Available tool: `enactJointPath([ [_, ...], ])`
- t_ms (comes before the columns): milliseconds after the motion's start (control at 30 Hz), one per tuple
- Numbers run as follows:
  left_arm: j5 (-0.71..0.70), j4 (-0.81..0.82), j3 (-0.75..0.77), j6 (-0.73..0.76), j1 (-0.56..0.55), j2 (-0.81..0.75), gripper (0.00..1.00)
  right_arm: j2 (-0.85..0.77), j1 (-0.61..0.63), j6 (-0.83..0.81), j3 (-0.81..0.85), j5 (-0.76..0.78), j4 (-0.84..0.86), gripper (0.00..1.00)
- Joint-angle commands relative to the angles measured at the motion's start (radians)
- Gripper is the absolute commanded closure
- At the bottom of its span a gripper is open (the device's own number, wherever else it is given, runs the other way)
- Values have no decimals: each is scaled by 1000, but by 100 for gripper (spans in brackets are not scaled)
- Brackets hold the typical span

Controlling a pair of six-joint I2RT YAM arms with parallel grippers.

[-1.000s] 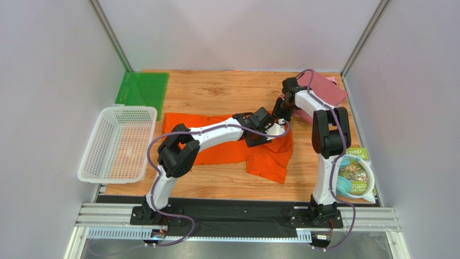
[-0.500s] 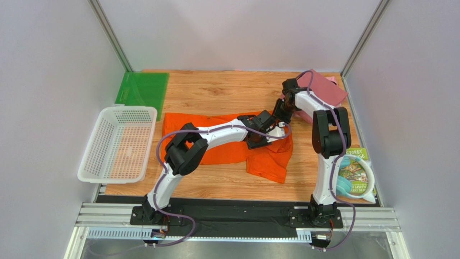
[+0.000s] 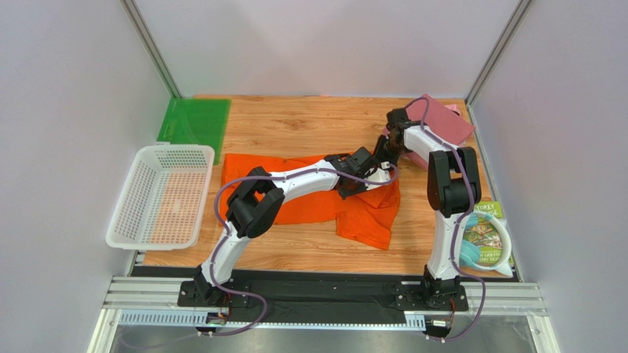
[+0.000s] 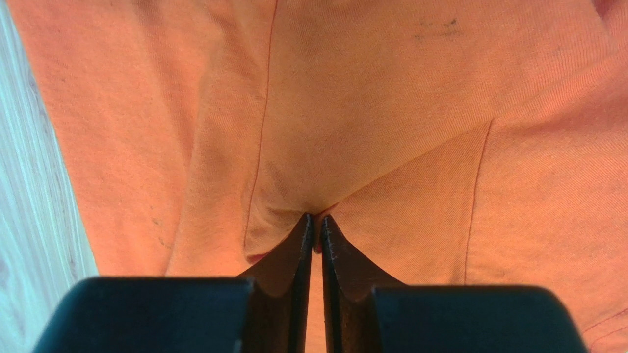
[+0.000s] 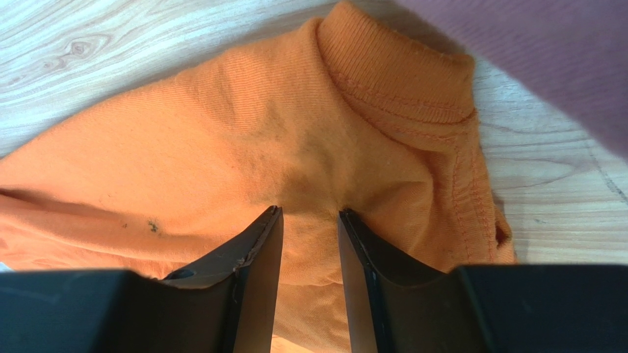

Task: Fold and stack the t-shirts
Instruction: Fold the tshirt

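**Pinching a fold at the right end of the orange t-shirt**

From where I stand, the orange t-shirt lies rumpled across the middle of the wooden table, its long side running left to right. The left gripper has its jaws pressed almost together on a small ridge of that cloth, close to a seam. The right gripper stands just beyond it. Its jaws are part-way spread, with both tips down on the cloth beside the ribbed collar and cloth lying between them. The two wrists crowd together over the shirt's right end.

As for edges, the collar nearly meets the folded maroon t-shirt. That one sits in the far right corner on a pale pink t-shirt peeking out at its far edge. Bare wood shows behind the orange t-shirt up to the back edge, and in a narrower band in front of it. A green plastic sheet fills the far left corner. A white mesh basket hangs over the left edge.
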Motion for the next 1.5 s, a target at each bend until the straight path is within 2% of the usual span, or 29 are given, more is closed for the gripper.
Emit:
enactJointPath([
  [0,8,-6,0,-16,9,-50,90,-37,0,-16,-17,-6,12,61],
  [133,14,-25,-41,-14,9,-107,93,-34,-1,-18,-13,-6,12,61],
  [467,75,-92,-181,-14,9,-297,92,-29,0,-25,-9,2,9,62],
  [667,141,-146,-194,-32,7,-313,92,-27,0,-30,-4,1,6,62],
  [1133,150,-154,-230,-3,24,-397,91,-23,-1,-41,-9,5,4,62],
  [1233,210,-166,-189,-28,73,-443,91,-24,-1,-42,-7,8,3,62],
  [1333,340,-221,-132,-60,125,-480,90,-21,-1,-45,-7,8,3,62],
  [1467,449,-264,-174,-63,130,-491,84,-17,0,-44,-7,7,3,62],
])
